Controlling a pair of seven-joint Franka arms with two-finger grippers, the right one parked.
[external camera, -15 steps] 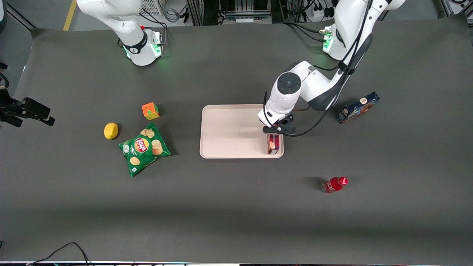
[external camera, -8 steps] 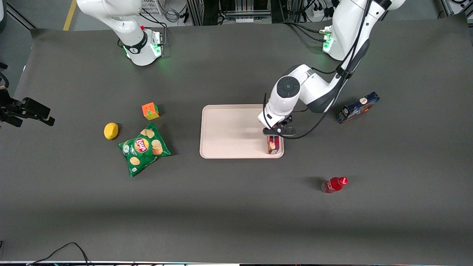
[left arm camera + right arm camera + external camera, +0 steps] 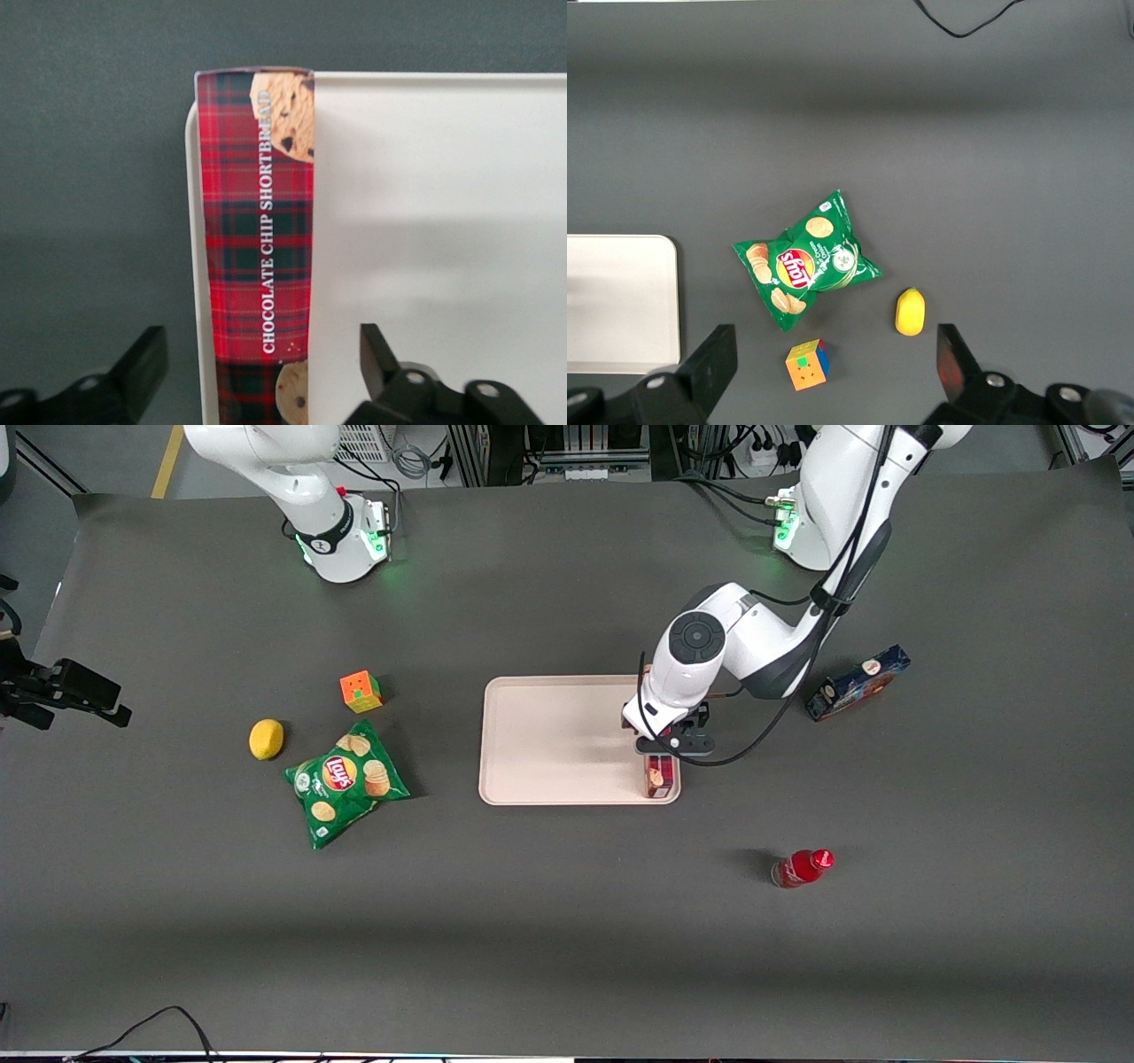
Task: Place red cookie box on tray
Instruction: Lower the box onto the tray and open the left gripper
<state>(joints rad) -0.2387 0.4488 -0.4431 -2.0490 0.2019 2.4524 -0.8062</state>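
The red cookie box [image 3: 658,778] stands on its long narrow side on the pale pink tray [image 3: 549,740], along the tray's rim toward the working arm's end. Only its end nearer the front camera shows below the arm. In the left wrist view the red cookie box [image 3: 257,248] shows tartan, cookie pictures and white lettering, resting just inside the rim of the tray [image 3: 443,221]. My gripper [image 3: 662,751] hovers over the box. The gripper [image 3: 261,372] is open: its black fingers [image 3: 142,367] stand on either side of the box with a gap at each.
A dark blue cookie box [image 3: 858,682] and a small red bottle [image 3: 802,867] lie toward the working arm's end. A green chips bag [image 3: 345,782], a lemon [image 3: 266,739] and a colour cube [image 3: 361,691] lie toward the parked arm's end.
The working arm's wrist has shifted slightly nearer the front camera and toward its own end. The red cookie box has shifted slightly with it, and the gripper has let it go.
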